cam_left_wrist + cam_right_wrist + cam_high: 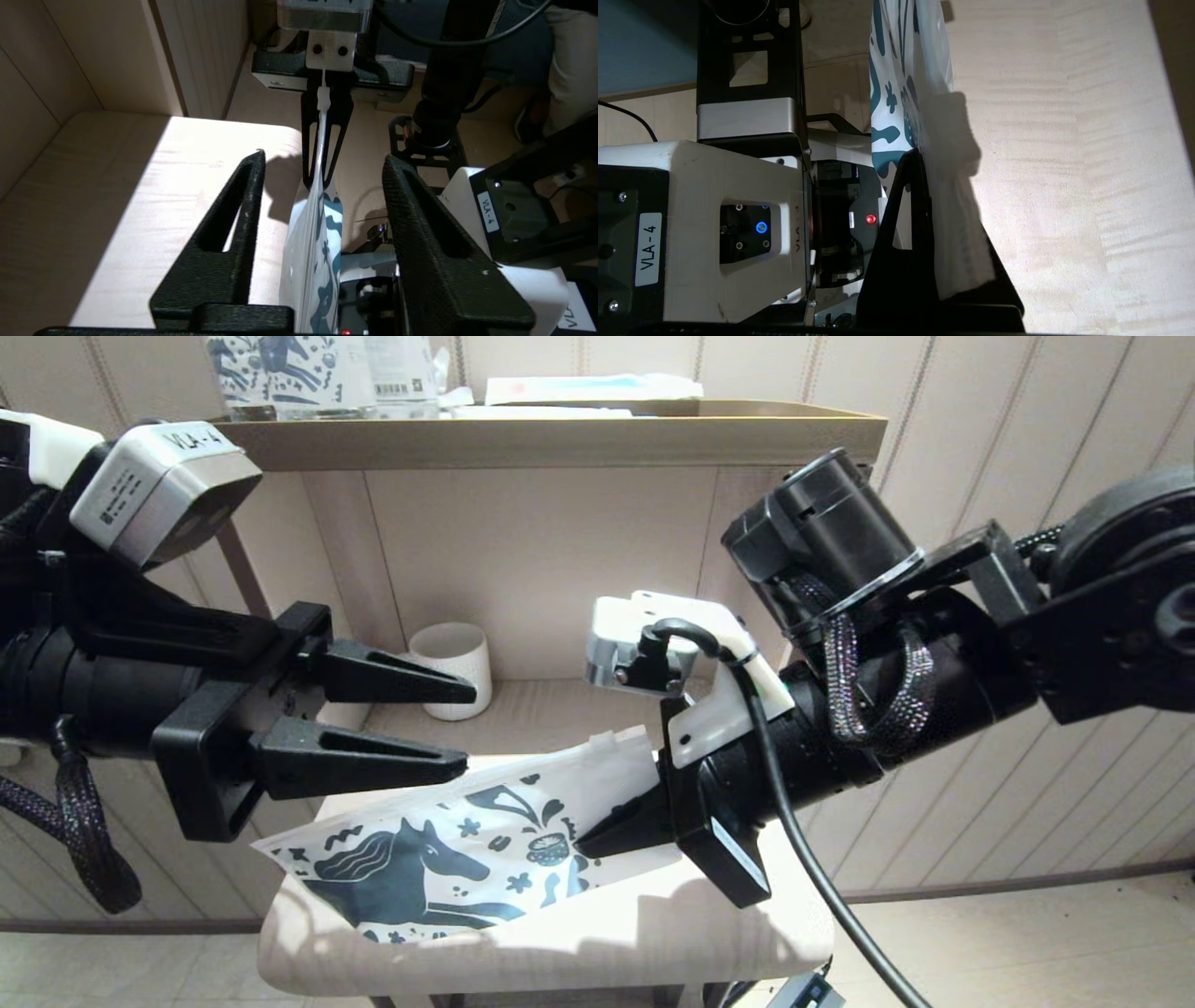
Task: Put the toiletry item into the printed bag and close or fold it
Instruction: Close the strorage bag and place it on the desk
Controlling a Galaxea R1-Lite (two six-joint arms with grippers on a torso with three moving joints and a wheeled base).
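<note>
Over the small pale table [653,933] hangs the printed bag [448,859], its right end clamped in the right gripper [607,835] and lifted by the slider. The left gripper [462,728], jaws apart, hovers above the bag's left end. Closing looks in hand; I see no toiletry item outside. There is free room at the back toward the mug [453,667].

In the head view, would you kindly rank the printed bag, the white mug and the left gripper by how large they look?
1. printed bag
2. left gripper, though it sits nearer the camera, which inflates it
3. white mug, farthest back
</note>
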